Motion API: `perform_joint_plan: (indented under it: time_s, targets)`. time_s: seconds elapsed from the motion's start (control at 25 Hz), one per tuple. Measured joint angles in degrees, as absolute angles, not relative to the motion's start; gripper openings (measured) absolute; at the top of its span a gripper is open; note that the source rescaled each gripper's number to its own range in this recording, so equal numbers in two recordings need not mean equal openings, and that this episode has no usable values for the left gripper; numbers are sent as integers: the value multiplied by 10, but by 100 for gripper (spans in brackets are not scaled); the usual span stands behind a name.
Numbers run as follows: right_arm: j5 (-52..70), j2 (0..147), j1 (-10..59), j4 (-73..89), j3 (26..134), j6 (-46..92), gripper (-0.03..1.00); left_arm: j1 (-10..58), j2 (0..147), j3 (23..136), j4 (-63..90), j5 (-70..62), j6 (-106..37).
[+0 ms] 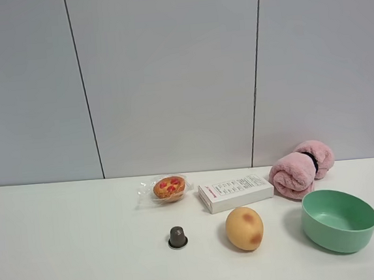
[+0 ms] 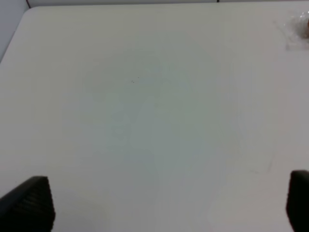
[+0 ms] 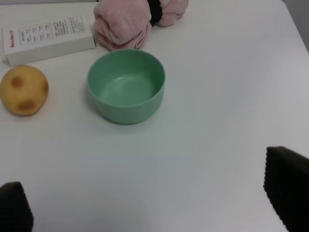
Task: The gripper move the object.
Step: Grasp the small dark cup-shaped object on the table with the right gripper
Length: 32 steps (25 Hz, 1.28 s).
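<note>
Finds the left pincer (image 2: 164,205) spread wide, black fingertips at opposite edges of its wrist view, gripping nothing, hanging over bare white desk (image 2: 145,96). Finds the right pincer (image 3: 152,200) likewise spread wide, nothing between its tips, above the desk near a green bowl (image 3: 126,84). Places the coffee capsule (image 1: 177,237) standing on its flared rim near the front of the desk, left of a tan spotted ball (image 1: 244,228) and apart from it. Records no contact between capsule and either pincer. Notes farther back a wrapped pastry (image 1: 169,188), a white printed box (image 1: 236,192) and a rolled pink towel (image 1: 302,169).
</note>
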<state>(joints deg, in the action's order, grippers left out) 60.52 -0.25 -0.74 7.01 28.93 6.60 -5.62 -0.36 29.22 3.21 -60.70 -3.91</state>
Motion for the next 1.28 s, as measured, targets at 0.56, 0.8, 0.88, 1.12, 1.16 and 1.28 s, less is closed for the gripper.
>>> perform_joint_plan:
  time_s: [0.56,0.8,0.88,1.12,1.16,1.28]
  targets:
    - [605,-3,-7,80,289,66,100,-56,-4,292,32,-607,-39]
    - [601,-3,-7,96,289,71,100,-56,-4,292,32,-607,-39]
    - [601,-3,-7,96,289,71,100,-56,-4,292,32,-607,-39]
    - [590,20,-7,117,292,78,100,-56,-4,292,32,-607,-39]
    - [589,38,-7,122,294,84,100,-56,-4,292,32,-607,-39]
    - [545,90,-6,134,305,111,100,-56,-4,292,32,-607,-39]
